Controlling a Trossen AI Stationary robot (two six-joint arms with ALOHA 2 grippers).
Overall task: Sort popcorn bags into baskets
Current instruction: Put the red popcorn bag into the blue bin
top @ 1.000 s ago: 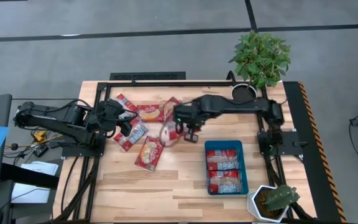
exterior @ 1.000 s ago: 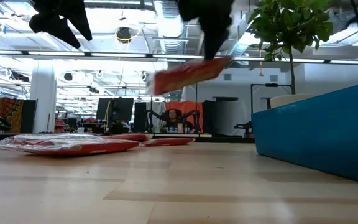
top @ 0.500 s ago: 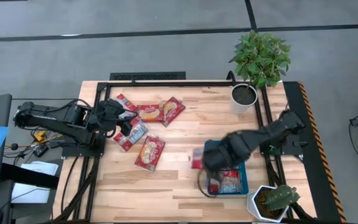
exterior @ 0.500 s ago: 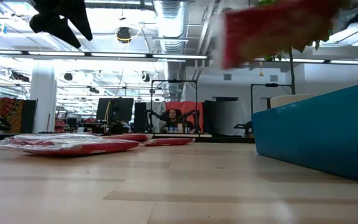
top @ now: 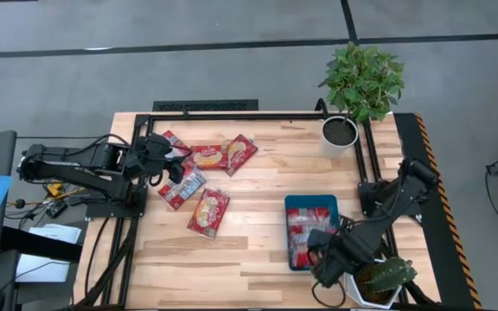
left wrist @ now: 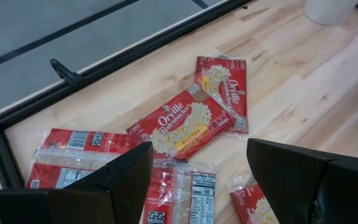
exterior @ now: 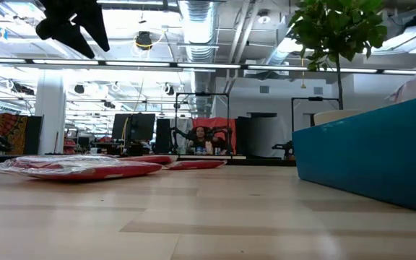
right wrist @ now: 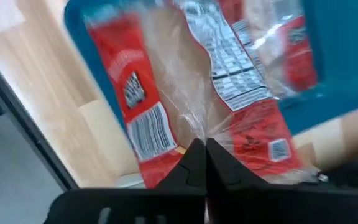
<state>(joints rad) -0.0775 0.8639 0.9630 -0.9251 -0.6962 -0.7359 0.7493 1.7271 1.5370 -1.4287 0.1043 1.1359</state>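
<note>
My right gripper (top: 328, 259) is down at the near end of the blue tray (top: 334, 204), and in my right wrist view my fingers (right wrist: 197, 163) are pinched tight on the clear wrapper of a popcorn bag (right wrist: 194, 121), which hangs over the tray's near rim (right wrist: 82, 25). The bag shows its back, barcodes and nutrition panel facing my camera. More red packets (top: 311, 223) lie flat inside the tray. From table height, the tray's blue wall (exterior: 367, 162) fills the right side.

My left gripper (top: 167, 164) hovers above the far left part of the counter (top: 249, 194), jaws spread wide and holding nothing. Beneath it in my left wrist view, a butter popcorn bag (left wrist: 182, 124) lies face up, touching another bag (left wrist: 224, 87) at one corner. Two more bags (left wrist: 79, 155) sit back side up near the counter's black frame (left wrist: 104, 65). One packet (top: 208, 212) rests alone nearer the middle of the counter. A leafy plant (top: 361, 79) in a white pot (top: 339, 134) stands at the far right corner.
</note>
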